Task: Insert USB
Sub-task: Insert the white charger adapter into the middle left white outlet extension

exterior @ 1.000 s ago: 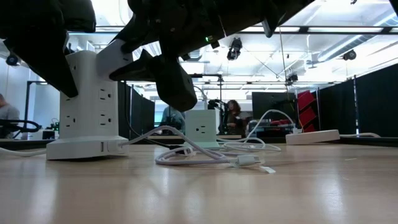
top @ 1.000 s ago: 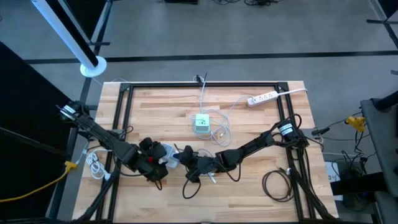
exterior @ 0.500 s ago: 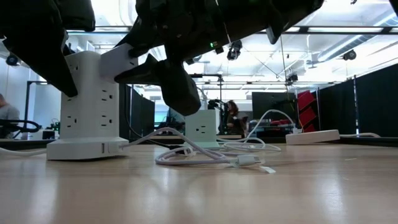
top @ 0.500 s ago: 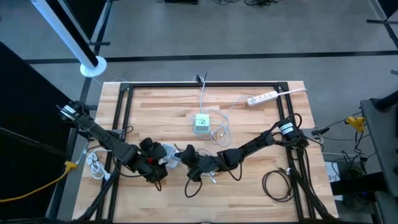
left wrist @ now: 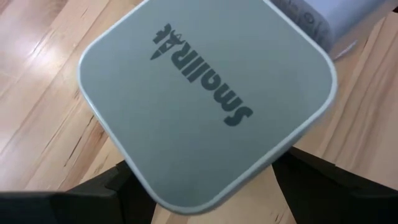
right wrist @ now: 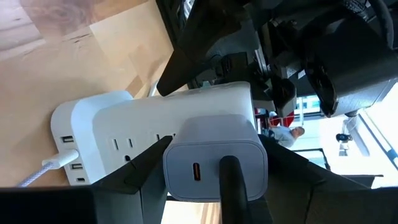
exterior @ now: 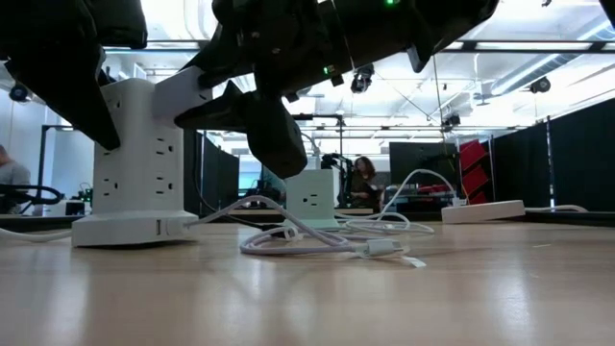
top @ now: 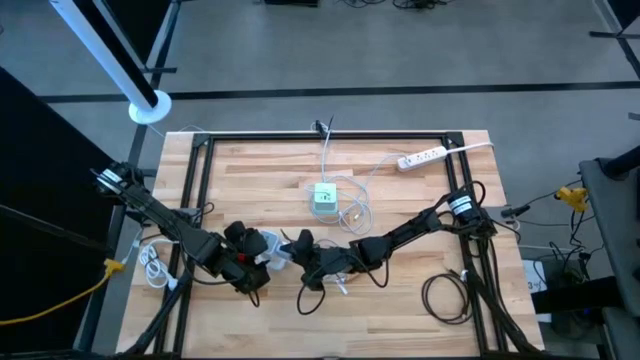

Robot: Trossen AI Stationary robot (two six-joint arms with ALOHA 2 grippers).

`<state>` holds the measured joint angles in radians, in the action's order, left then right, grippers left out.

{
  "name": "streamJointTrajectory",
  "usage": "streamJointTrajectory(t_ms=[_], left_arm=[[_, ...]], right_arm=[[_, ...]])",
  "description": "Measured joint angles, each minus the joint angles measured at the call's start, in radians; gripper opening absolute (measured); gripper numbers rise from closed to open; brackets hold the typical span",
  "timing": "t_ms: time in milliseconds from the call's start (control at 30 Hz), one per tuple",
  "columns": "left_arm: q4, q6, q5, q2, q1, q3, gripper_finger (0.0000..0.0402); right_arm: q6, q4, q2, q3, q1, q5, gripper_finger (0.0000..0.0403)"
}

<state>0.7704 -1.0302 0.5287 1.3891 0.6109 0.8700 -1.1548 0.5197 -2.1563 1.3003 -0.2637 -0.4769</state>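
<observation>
A white tower power strip (exterior: 135,163) stands upright on its base near the table's near left; its square top (left wrist: 205,93) carries a logo. My left gripper (top: 248,262) is over it from above, its fingers down both sides of the top. My right gripper (top: 302,264) is shut on a white charger adapter (right wrist: 199,155), held beside the tower's outlet face (right wrist: 124,134). A white cable (right wrist: 43,168) is plugged into a port on the tower's base. My left gripper clasps the tower's upper end (left wrist: 155,180) between its two fingers (left wrist: 93,193), coming from above and pointing down. The tower stays upright with its base on the table. My right gripper pinches the adapter by two opposite sides (right wrist: 177,177), coming roughly level from the table's right. The adapter's port face (right wrist: 196,171) looks back at the wrist. It is lifted clear of the table (exterior: 183,91), its far end at the tower's side; whether they touch, I cannot tell.
A loose white cable (exterior: 317,240) lies right of the tower. A small white cube charger (top: 324,197) sits mid-table, a flat power strip (top: 421,157) at the far right, a black cable coil (top: 447,297) near right. A person (exterior: 360,178) shows beyond the table.
My right gripper, carrying the adapter, has edged slightly toward the table's right and a little down beside the tower, then held. The tower and my left gripper have stayed put.
</observation>
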Motion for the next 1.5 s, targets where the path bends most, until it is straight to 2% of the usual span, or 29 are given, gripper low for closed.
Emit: streamJointTrajectory(t_ms=[167,433,533,900,1067,1200,1367,1500], left_arm=[[0.001,0.0,-0.002,0.0,0.0,0.0,0.0274],[0.027,0.002,-0.007,-0.002,0.002,0.0,0.0274],[0.024,0.002,-0.007,-0.002,0.002,0.0,0.0274],[0.062,0.033,-0.007,-0.002,0.002,0.0,0.0274],[0.075,0.034,-0.007,-0.002,0.002,0.0,0.0274],[0.088,0.034,-0.01,-0.002,0.002,0.0,0.0274],[0.09,0.051,-0.011,-0.002,0.002,0.0,0.0274],[0.09,0.053,-0.012,-0.002,0.002,0.0,0.0274]], right_arm=[[0.002,0.004,-0.005,0.0,0.005,0.027,0.0194],[-0.121,0.199,-0.092,-0.001,0.008,-0.017,0.0194],[-0.14,0.211,-0.093,-0.001,0.009,-0.016,0.0194],[-0.193,0.215,-0.094,0.01,0.039,0.037,0.0193],[-0.268,0.143,-0.085,0.04,0.043,0.043,0.0193],[-0.214,0.071,-0.08,0.068,0.049,0.08,0.0193],[-0.124,0.062,-0.079,0.067,0.063,0.188,0.0194],[-0.134,0.063,-0.079,0.067,0.065,0.175,0.0196]])
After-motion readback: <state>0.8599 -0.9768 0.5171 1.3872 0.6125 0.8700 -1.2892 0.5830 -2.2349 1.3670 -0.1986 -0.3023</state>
